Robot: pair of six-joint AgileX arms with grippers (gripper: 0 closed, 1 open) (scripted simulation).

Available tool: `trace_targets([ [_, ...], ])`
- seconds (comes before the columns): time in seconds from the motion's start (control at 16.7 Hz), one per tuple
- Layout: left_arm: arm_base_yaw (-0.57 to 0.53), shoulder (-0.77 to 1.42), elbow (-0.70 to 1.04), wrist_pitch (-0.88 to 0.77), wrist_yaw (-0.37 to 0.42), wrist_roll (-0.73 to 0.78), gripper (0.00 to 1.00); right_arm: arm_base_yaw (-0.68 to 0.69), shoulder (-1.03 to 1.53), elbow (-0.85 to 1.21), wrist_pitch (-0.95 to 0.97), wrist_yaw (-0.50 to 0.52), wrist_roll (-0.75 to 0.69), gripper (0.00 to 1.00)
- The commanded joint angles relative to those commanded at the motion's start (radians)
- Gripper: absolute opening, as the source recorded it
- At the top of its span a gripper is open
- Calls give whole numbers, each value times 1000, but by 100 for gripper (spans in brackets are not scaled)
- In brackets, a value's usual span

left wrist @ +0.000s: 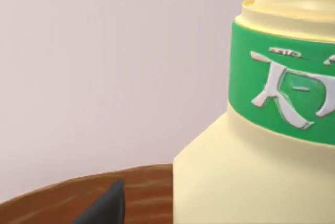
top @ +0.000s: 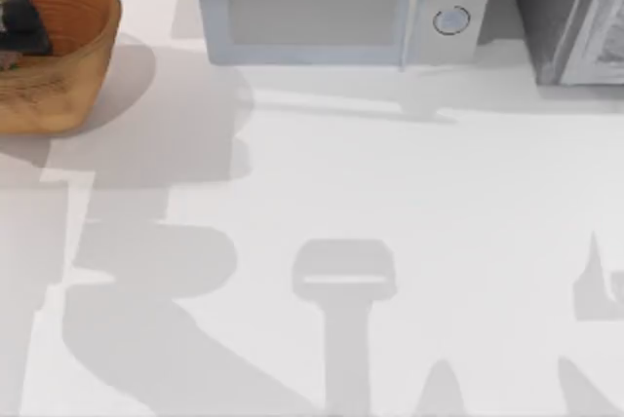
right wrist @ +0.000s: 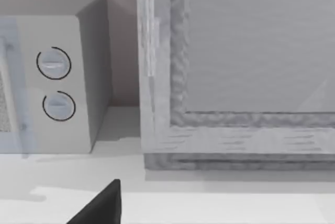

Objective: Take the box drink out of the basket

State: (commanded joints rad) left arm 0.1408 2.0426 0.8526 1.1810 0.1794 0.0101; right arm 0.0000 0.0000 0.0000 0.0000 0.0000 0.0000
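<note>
Drink: the drink [left wrist: 251,182] is a pale cream carton, smooth and glossy, with a green band of raised white print; it stands close in front of the left end effector [left wrist: 102,208], above the wooden rim.
Basket: the basket [top: 83,18] sits at the tabletop's far left corner; round, orange-brown, finely ribbed inside, tan mottled outside.
Progress: I judge the drink not yet out; lifting it clear and setting it on the tabletop [top: 390,193] remain.
Left end effector: one dark finger shows beside the carton; whether it grips, I cannot tell.
Right end effector: the right end effector [right wrist: 99,205] is parked near the far right corner, facing the microwave [top: 331,3] and a grey ribbed box [right wrist: 235,77]; opening unclear.
</note>
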Motion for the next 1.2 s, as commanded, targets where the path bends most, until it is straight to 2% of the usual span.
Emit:
trace_targets([
  [0.24, -8, 52, 88, -36, -7, 0, 100, 0, 0, 0, 0, 0, 0, 100],
  [0.54, -9, 57, 97, -39, -8, 0, 100, 0, 0, 0, 0, 0, 0, 100],
  [1.2, -9, 57, 97, -39, -8, 0, 17, 0, 0, 0, 0, 0, 0, 100],
])
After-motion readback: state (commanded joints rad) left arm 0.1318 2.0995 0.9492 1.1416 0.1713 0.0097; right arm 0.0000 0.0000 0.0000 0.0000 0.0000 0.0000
